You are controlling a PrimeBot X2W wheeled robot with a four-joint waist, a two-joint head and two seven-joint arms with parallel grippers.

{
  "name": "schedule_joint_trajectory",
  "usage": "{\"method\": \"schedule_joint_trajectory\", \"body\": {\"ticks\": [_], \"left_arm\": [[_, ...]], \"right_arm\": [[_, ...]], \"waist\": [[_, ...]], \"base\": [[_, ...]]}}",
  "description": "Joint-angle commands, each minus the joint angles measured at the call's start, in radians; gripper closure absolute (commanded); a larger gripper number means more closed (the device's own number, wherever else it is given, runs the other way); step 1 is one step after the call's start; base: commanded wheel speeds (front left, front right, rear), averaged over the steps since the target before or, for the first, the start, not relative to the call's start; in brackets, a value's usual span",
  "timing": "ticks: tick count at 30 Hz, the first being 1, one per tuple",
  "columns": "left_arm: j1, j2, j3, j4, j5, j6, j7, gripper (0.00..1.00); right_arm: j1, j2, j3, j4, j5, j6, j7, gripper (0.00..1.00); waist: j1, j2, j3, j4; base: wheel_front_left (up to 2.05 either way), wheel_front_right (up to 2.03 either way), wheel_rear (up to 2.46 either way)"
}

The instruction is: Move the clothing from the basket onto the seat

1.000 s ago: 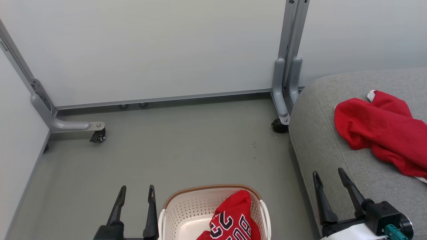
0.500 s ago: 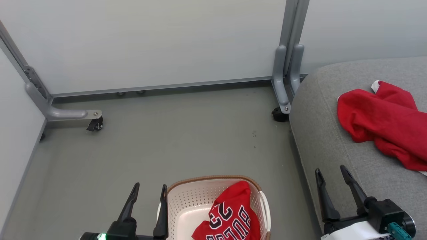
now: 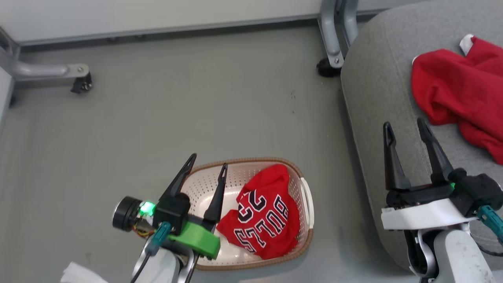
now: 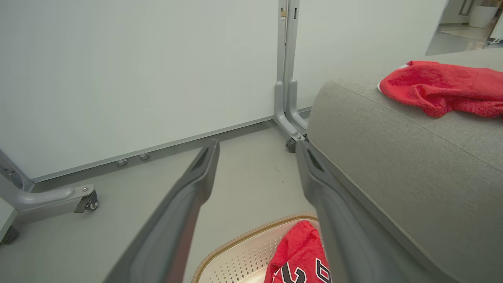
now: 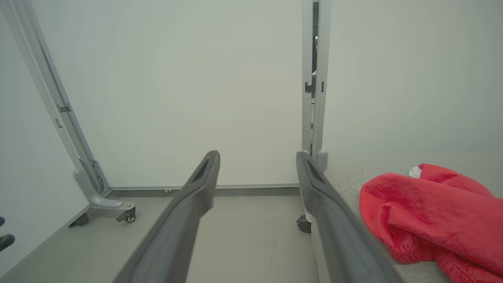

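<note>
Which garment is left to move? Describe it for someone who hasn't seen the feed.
Start at the big grey seat on the right; on the floor just left of it stands a small cream perforated basket with a brown rim. Crumpled in its right half lies a red jersey. Unlike the plain red garment on the seat, it carries black-and-white letters and numbers.
</note>
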State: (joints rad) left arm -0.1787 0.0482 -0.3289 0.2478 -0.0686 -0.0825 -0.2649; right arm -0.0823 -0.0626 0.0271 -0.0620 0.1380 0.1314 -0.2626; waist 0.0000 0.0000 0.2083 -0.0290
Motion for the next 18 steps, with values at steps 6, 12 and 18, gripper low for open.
{"method": "schedule_joint_trajectory", "body": {"ticks": [6,12,18], "left_arm": [[-0.201,0.036,-0.05,0.135,0.062,-0.033,0.001,0.0],[-0.361,0.092,-0.159,0.343,0.097,-0.047,0.001,0.0],[-0.502,0.164,-0.31,0.544,0.093,-0.048,0.001,0.0]], "right_arm": [[-0.105,0.005,0.009,-0.047,-0.009,-0.001,-0.003,0.0],[-0.167,0.009,0.005,-0.082,0.0,-0.001,-0.003,0.0],[-0.221,0.012,0.026,-0.104,0.003,-0.001,-0.003,0.0]], "waist": [[0.0,0.0,0.341,-0.095],[0.0,0.0,0.457,-0.149],[0.0,0.0,0.555,-0.207]], "base": [[0.0,0.0,0.0],[0.0,0.0,0.0],[0.0,0.0,0.0]]}}
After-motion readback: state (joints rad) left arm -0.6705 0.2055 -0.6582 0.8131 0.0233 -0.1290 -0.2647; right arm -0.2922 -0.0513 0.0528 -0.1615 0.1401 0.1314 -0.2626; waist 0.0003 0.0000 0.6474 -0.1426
